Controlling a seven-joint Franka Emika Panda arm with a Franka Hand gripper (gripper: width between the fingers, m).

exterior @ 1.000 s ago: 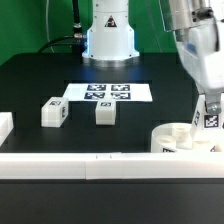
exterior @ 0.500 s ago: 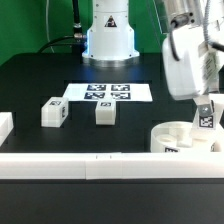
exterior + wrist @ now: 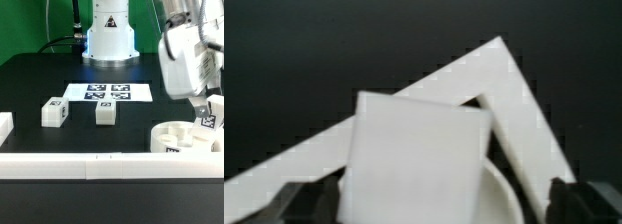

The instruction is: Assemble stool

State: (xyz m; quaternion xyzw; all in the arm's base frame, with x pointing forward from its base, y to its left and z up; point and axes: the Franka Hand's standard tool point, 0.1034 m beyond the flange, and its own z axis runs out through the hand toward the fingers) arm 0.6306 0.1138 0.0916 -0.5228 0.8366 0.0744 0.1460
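Observation:
The round white seat (image 3: pixel 178 139) lies at the exterior view's right, next to the front bar. A white leg (image 3: pixel 211 120) with a square tag leans to the right on the seat's far side. My gripper (image 3: pixel 208 110) hangs straight over this leg, jaws open on either side of it. In the wrist view the leg (image 3: pixel 423 150) fills the space between the dark fingertips (image 3: pixel 299 202), and a gap shows on one side. Two more tagged legs (image 3: pixel 53 112) (image 3: pixel 104 112) lie loose on the black table, left of centre.
The marker board (image 3: pixel 107 92) lies flat behind the loose legs, in front of the arm's base (image 3: pixel 108 40). A long white bar (image 3: pixel 90 166) edges the table's front, and a white block (image 3: pixel 4 125) sits at the left edge. White bars (image 3: pixel 509 90) meet in a corner below the gripper.
The jaws, shut on the leg before, now stand open around it. The wrist has turned a little above the seat, and the leg has tipped to the right at the seat.

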